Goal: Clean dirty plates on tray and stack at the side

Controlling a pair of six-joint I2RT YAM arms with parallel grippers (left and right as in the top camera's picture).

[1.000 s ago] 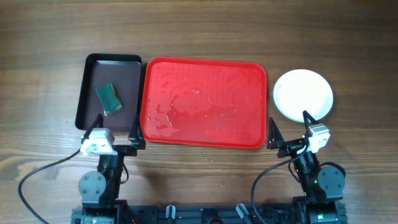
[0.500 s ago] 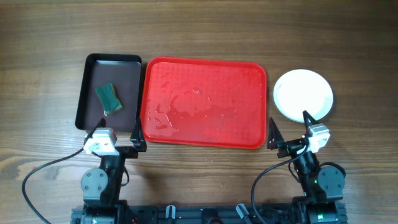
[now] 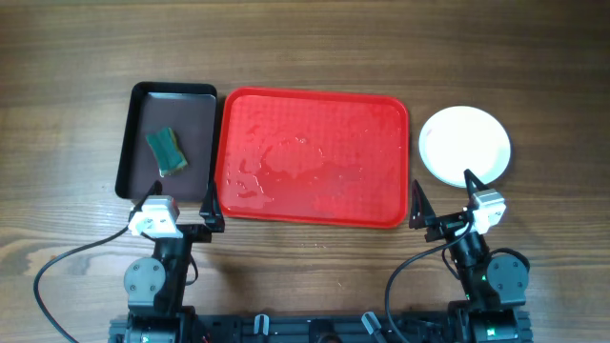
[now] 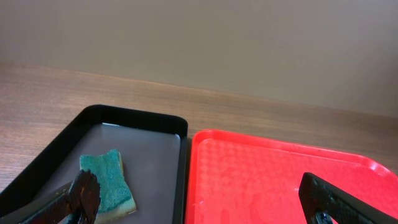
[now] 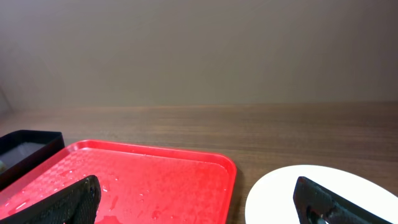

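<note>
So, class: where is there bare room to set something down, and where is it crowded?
The red tray holds only wet streaks. Bare table lies beyond both trays and left of the black tray. Crowded: near edge by both arms, and beside the white plate.

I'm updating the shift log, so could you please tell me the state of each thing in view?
Large rectangular red plastic tray: no plates on it, wet with droplets.
Round white plate: on the table right of the tray, looks clean.
Small black rectangular tray: on the table, left of the red tray.
Green sponge: lying flat in that black tray, ungripped.
Left gripper: open, empty.
Right gripper: open, empty.
</note>
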